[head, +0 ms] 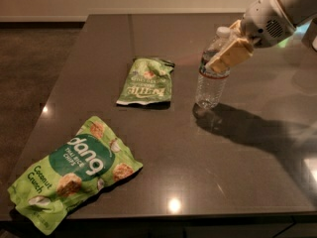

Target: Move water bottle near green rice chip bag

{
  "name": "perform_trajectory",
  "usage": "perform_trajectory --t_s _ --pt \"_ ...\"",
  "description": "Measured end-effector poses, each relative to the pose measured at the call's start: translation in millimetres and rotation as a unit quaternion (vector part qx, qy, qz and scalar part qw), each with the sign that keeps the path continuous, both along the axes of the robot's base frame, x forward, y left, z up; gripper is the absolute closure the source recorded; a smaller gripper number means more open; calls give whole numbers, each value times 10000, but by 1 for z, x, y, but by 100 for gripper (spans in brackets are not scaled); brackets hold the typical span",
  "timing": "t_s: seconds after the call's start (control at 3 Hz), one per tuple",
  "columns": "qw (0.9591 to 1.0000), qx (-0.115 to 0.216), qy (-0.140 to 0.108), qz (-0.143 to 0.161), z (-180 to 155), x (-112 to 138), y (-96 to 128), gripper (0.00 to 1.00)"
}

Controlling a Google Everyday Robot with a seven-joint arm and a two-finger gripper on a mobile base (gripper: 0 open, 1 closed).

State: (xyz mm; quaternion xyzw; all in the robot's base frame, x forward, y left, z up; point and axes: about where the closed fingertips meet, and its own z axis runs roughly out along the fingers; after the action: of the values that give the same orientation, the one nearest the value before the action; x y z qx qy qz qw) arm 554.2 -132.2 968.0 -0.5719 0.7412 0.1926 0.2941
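The water bottle (210,87), clear with a white cap, stands slightly tilted at the right middle of the dark table (237,172). My gripper (218,58) reaches in from the upper right and is shut on the bottle's upper part. One beige finger (231,54) crosses in front of the bottle's shoulder and hides part of the label. The green rice chip bag (79,170), bright lime with white "dang" lettering, lies flat at the table's front left corner, far from the bottle.
A smaller, duller green bag (147,81) lies flat in the middle of the table, just left of the bottle. The table's left edge drops to a dark floor (34,68). The front edge runs under the lime bag's lower end.
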Motion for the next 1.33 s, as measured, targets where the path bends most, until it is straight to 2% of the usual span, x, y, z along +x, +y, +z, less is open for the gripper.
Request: perform_trajectory --t_s 0.33,0.67,1.33 --pt "9990 58 -33 434 9 -31 23 100" --pt "9965 62 -60 829 5 -59 46 100" --pt "9895 54 -35 1445 -8 -93 81 100"
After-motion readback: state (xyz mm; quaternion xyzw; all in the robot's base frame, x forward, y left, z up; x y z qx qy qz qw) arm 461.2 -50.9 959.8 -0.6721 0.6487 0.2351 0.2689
